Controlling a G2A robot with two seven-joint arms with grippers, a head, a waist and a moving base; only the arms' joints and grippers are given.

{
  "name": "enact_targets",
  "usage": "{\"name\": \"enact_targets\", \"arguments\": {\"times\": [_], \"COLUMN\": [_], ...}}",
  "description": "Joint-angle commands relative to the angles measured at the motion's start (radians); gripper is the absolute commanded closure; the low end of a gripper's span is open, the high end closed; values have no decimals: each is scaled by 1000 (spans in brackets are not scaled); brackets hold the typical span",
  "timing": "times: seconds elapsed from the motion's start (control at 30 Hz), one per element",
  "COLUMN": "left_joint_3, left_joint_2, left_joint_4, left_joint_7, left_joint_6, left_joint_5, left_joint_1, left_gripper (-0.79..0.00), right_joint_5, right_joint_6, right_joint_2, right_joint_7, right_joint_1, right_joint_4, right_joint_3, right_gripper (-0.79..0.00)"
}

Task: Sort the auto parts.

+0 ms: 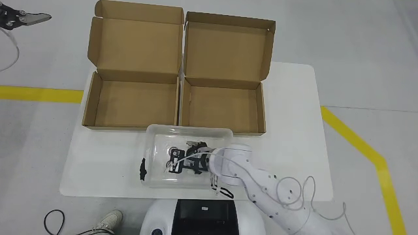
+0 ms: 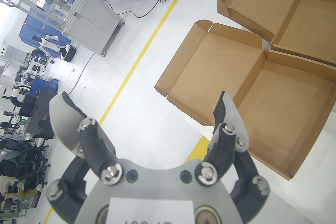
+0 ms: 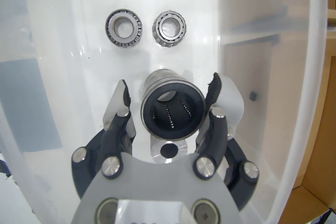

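Silver part (image 3: 181,148) partly hidden behind linear bearing (image 3: 173,114); black item (image 1: 142,168) unidentifiable.

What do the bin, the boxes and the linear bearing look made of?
Bin: translucent plastic, glossy; cardboard shows through its wall. Boxes: brown cardboard, matte, folded flaps. Linear bearing: shiny metal sleeve, likely steel; black end ring, probably rubber or plastic; bright balls inside.
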Motion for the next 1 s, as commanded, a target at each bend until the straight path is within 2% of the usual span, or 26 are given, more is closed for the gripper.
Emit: {"name": "enact_targets", "arguments": {"times": [0.0, 0.03, 0.1, 0.13, 0.17, 0.2, 0.57, 0.97], "left_joint_3": [0, 0, 0, 0, 0, 0, 0, 0], "left_joint_2": [0, 0, 0, 0, 0, 0, 0, 0], "left_joint_4": [0, 0, 0, 0, 0, 0, 0, 0], "left_joint_7": [0, 0, 0, 0, 0, 0, 0, 0], "left_joint_6": [0, 0, 0, 0, 0, 0, 0, 0], "left_joint_5": [0, 0, 0, 0, 0, 0, 0, 0], "left_joint_1": [0, 0, 0, 0, 0, 0, 0, 0], "left_gripper": [-785, -785, -785, -785, -785, -785, -785, -785], "right_joint_5": [-5, -5, -5, -5, -4, -5, 4, 65], "right_joint_6": [7, 9, 9, 9, 9, 8, -14, -53], "right_joint_2": [0, -1, -1, -1, 0, 0, 7, 22], "right_joint_7": [10, 13, 19, 21, 24, 28, 25, -135], "right_joint_1": [2, 3, 4, 4, 4, 4, -2, -19], "right_joint_4": [2, 0, -1, -3, -6, -11, -71, -114], "right_joint_3": [-3, -4, -6, -6, -6, -5, -2, 45], "right_gripper": [-280, -222, -166, -77, -22, 0, 0, 0]}}
